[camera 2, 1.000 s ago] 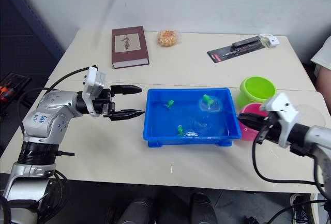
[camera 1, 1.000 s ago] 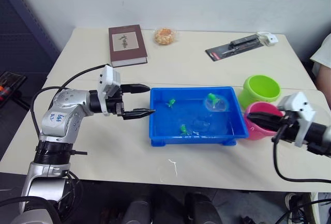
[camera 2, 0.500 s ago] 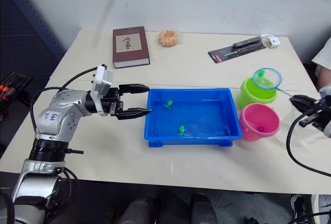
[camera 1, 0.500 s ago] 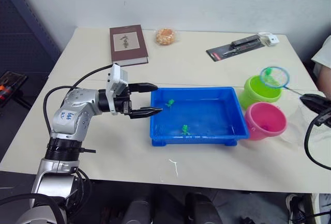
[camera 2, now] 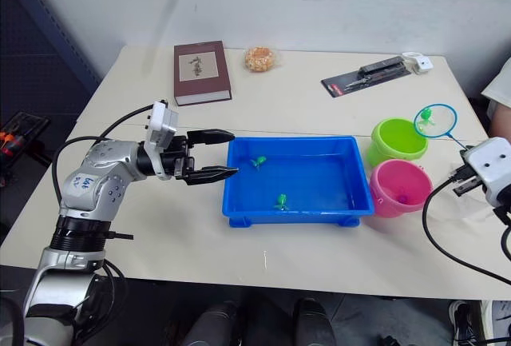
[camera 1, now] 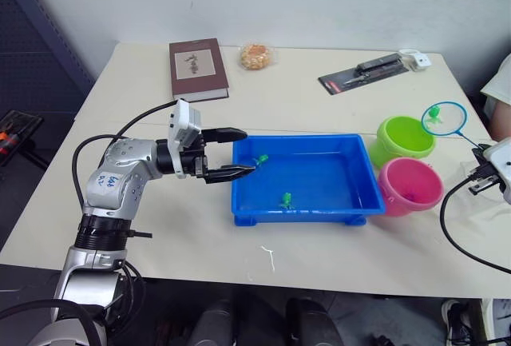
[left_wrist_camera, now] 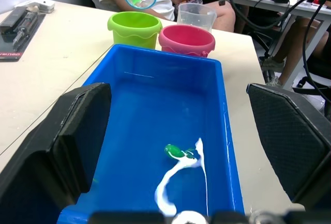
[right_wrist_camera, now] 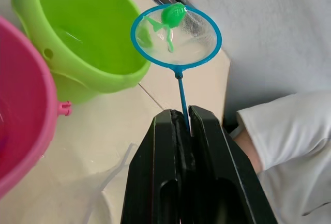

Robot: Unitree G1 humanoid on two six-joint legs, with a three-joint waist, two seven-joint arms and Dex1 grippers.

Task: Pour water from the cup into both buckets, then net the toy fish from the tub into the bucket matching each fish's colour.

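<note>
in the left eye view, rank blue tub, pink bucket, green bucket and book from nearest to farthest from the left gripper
From the left gripper:
1. Blue tub, its near rim right at the fingers.
2. Book, behind, toward the wall.
3. Green bucket and pink bucket, past the tub's far end; too close to call.

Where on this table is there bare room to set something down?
Bare: the front strip below the tub, and the back middle between the snack bag and the tool pack. Crowded: the right end, around both buckets.
</note>
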